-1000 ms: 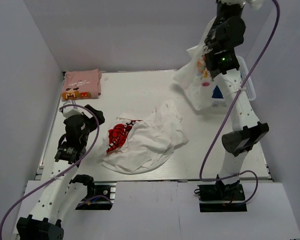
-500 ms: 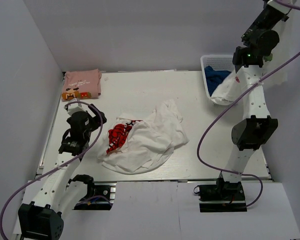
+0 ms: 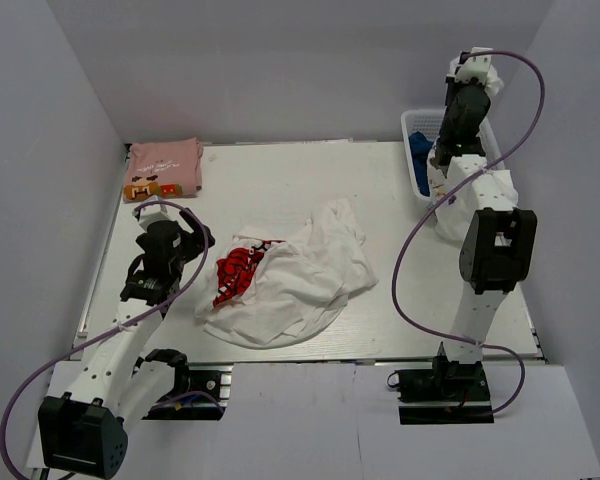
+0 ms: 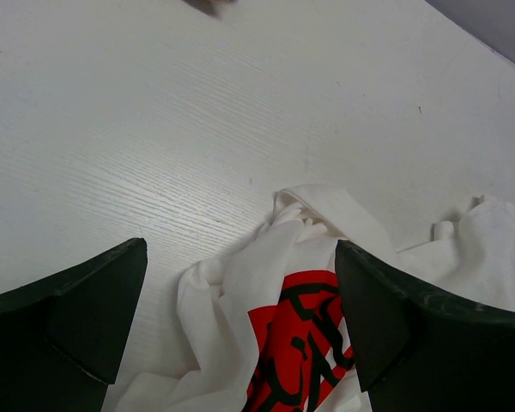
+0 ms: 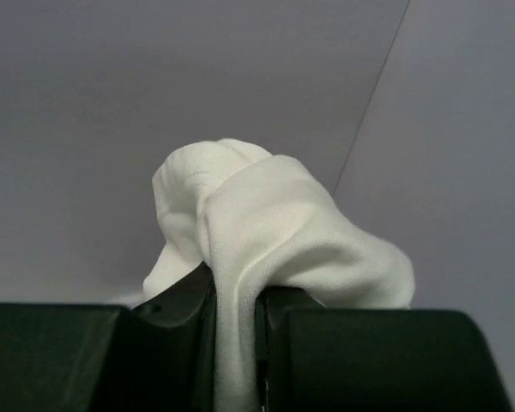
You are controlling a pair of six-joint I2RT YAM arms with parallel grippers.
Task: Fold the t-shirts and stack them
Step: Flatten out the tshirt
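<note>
A white t-shirt with a red print [image 3: 295, 280] lies crumpled in the middle of the table; its red print [image 4: 296, 343] fills the bottom of the left wrist view. My left gripper [image 3: 187, 245] hovers at the shirt's left edge, open [image 4: 240, 313], with only cloth below the gap. A pink t-shirt [image 3: 165, 167] lies folded at the back left corner. My right gripper [image 3: 475, 72] is raised high at the back right, shut [image 5: 236, 296] on a fold of a white garment [image 5: 275, 232]. That garment [image 3: 460, 200] drapes down along the arm.
A white mesh basket [image 3: 412, 118] stands at the back right edge with blue cloth [image 3: 420, 150] in it, right beside the raised right arm. Grey walls close the table in on three sides.
The right arm has come down with the white garment at the far back right, by the basket. The left gripper has edged slightly toward the crumpled shirt.
</note>
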